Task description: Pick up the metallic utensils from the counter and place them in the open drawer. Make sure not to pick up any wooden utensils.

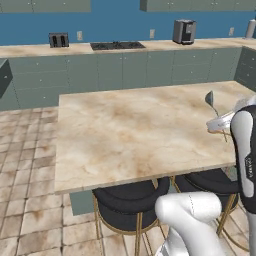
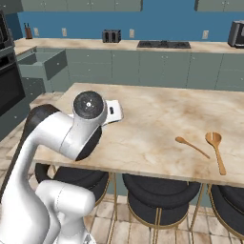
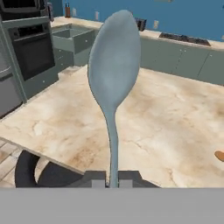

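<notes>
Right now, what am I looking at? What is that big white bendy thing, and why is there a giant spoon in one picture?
The white bendy thing is a robot arm in a pretend computer kitchen. Two pictures come from cameras riding behind the arm, one to its left and one to its right. The third comes from a camera on the robot's hand, so whatever it holds looks huge.

The gripper is shut on a silver-grey metal spoon, held up above the stone counter. From the left camera the same spoon looks tiny.

Two wooden spoons lie on the counter. Those should stay there.

Far back on the left, beside the black oven, is an open drawer, where metal utensils go.
</notes>
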Tool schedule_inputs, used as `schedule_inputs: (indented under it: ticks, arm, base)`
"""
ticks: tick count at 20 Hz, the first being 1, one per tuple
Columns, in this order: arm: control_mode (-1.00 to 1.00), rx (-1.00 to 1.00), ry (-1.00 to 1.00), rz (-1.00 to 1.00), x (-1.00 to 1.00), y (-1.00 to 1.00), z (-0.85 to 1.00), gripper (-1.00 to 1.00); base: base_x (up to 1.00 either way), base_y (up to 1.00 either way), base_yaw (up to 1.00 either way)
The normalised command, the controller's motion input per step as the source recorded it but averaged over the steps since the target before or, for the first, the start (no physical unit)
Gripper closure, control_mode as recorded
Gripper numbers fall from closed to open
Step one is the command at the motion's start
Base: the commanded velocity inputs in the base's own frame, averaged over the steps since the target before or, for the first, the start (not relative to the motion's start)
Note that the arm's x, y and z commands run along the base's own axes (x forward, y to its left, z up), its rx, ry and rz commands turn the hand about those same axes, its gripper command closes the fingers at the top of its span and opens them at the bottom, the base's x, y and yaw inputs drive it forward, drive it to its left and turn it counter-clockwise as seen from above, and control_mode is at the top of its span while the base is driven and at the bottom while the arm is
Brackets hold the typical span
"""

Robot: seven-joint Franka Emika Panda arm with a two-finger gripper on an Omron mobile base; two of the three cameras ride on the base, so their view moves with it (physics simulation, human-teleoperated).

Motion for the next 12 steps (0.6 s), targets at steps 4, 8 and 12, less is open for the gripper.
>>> schedule_inputs:
  ticks: [4, 8, 12]
  arm:
    - [1.0, 0.0, -0.07, 0.02, -0.16, 0.02, 0.18, 1.0]
    - [1.0, 0.0, 0.0, 0.0, 0.0, 0.0, 0.0, 1.0]
    - [1.0, 0.0, 0.0, 0.0, 0.0, 0.0, 0.0, 1.0]
  base:
    - [-0.39, 0.29, 0.06]
    - [-0.67, 0.78, 0.12]
    - [-0.78, 1.0, 0.14]
